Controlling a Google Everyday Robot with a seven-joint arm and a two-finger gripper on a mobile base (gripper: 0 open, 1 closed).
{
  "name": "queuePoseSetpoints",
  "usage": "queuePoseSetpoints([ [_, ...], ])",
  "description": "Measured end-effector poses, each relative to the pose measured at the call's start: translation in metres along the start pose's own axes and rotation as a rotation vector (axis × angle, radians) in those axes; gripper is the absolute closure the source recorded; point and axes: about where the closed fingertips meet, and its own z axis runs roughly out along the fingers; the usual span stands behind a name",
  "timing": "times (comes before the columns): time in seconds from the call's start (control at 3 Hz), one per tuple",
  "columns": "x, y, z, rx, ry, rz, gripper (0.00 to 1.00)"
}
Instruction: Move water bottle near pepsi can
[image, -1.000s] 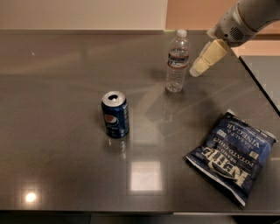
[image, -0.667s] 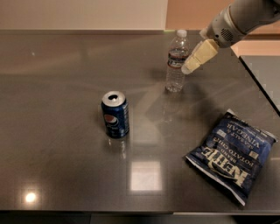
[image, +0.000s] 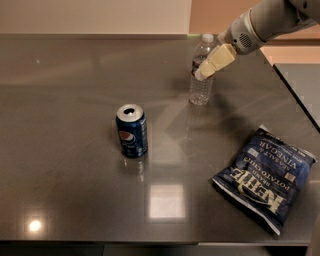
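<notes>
Standing upright on the far right part of the dark table (image: 70, 200), the water bottle (image: 201, 91) shows its white cap and ribbed clear body. The gripper (image: 203, 73) reaches in from the upper right and lies across the bottle's shoulder, at or in front of it; whether it is spread or clamped cannot be told. The pepsi can (image: 132, 132) stands upright well apart, nearer and to the left. A dark-blue chip bag (image: 265, 178) lies flat at the near right.

Glossy stone countertop (image: 65, 165) carrying pepsi can (image: 132, 131) and chip bag (image: 264, 179) is suggesting a kitchenette; gripper (image: 204, 71) hovering at one o'clock.
</notes>
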Motion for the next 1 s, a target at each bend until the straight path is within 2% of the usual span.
queuePoseSetpoints([
  [0.33, -0.0059, -0.0004, 0.0079, -0.022, -0.024, 0.009, 0.19],
  [1.0, -0.0140, 0.0067, 0.0029, -0.066, -0.064, 0.014, 0.64],
])
